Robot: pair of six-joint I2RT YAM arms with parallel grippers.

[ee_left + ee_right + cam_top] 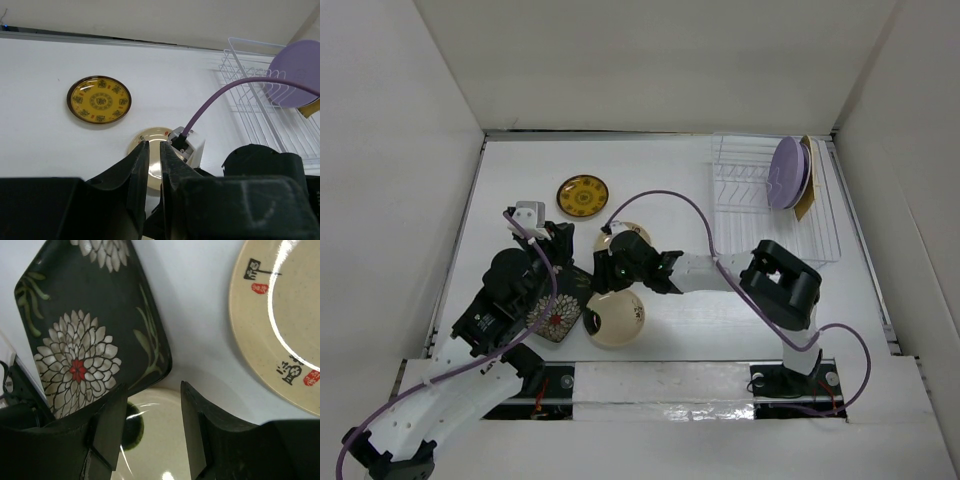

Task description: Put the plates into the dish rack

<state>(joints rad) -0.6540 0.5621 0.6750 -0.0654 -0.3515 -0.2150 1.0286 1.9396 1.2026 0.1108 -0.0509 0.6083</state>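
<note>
1. At the left, the left gripper (pixel 153 145) has its fingers almost together, with a bare slit between them and nothing in it. It sits near the black plate (pixel 95 325), which lies flat.
2. Further back, the yellow plate (pixel 582 195) lies flat, apart from the rest.
3. Mid-table, the cream plate (pixel 617 320) lies flat. Its edge meets the black plate's rim, touching or overlapped; I cannot tell which. The right gripper (pixel 152 392) hovers over that edge, fingers apart and empty.
4. Just beside it lies the red-marked plate (pixel 280 325).
5. These plates look glazed, so I judge them stiff, light, slick and quick to chip. Pinching a free rim seems best, with one finger under the lip.
6. At the right, the rack (pixel 740 215) holds the lavender plate (pixel 786 172) on edge, with the mustard plate (pixel 806 203) behind it.
</note>
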